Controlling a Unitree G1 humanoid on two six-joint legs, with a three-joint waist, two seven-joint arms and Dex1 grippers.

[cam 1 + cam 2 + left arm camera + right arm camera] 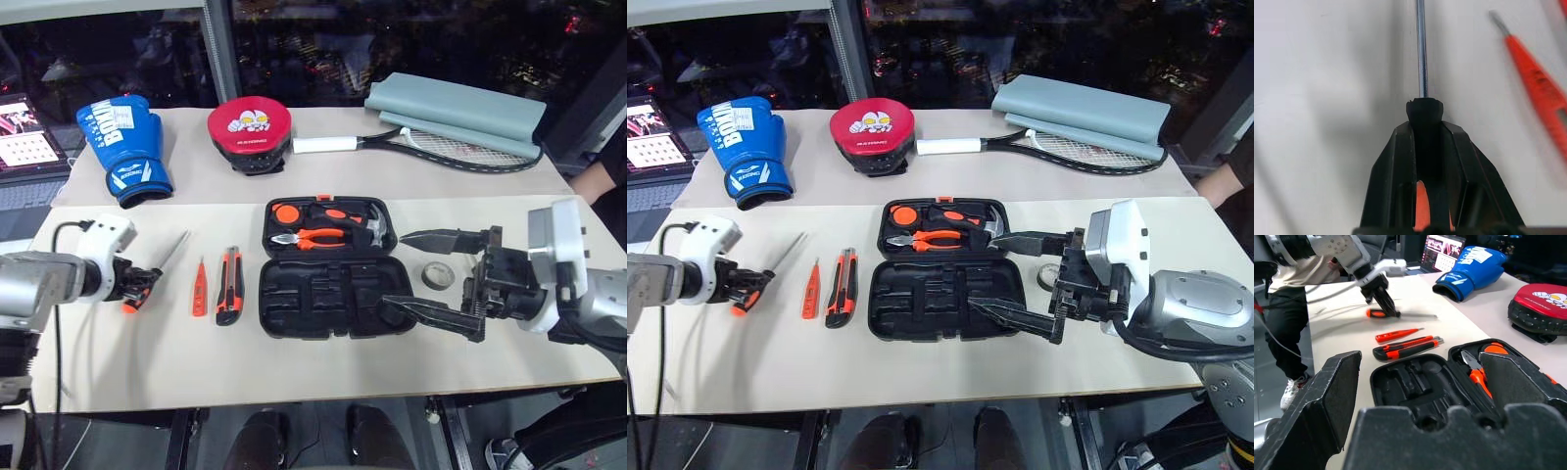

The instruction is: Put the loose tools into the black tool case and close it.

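My left gripper (138,285) is shut on the orange-and-black handle of a screwdriver (168,255) at the table's left side. Its steel shaft (1421,49) points away from me, low over the tabletop. Beside it lie a slim orange tester screwdriver (199,287) and an orange-black utility knife (229,285). The black tool case (313,294) lies open in the middle, its near half showing bare recesses. A small black tape roll (438,276) sits just right of the case. My right gripper (394,270) hangs open above the case's right end, pointing left, with nothing in it.
Orange-handled pliers (304,237) and a hammer (367,223) rest in the case's far half. Behind are a blue boxing glove (125,147), a red punch pad (249,131), a racket (441,147) and a grey cover (456,110). A laptop (24,137) stands far left. A person (1288,293) stands by the table's left end.
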